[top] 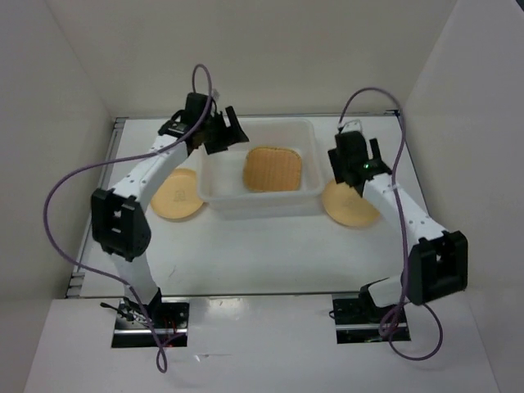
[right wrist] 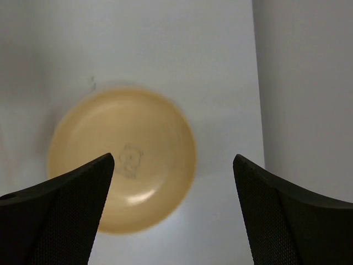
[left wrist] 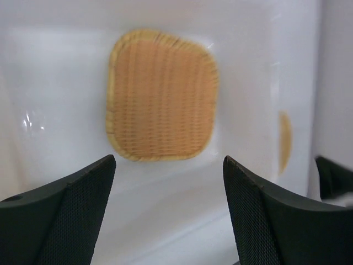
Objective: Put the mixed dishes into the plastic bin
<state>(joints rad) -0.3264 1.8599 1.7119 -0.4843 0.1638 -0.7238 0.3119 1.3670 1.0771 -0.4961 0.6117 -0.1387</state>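
Note:
The woven orange-tan plate (top: 273, 169) lies flat inside the translucent white plastic bin (top: 214, 195); it also shows in the left wrist view (left wrist: 161, 96). One round tan-yellow plate (top: 177, 196) lies on the table left of the bin. The other round plate (top: 350, 207) lies right of the bin, seen in the right wrist view (right wrist: 122, 158) with a faint centre mark. My left gripper (top: 229, 129) is open and empty above the bin's left rim. My right gripper (top: 356, 168) is open and empty above the right plate. No clear cups are in view.
White enclosure walls stand close on the left, back and right (top: 458, 106). The table's metal edge (top: 115, 139) runs along the back left. Purple cables loop from both arms (top: 61, 196).

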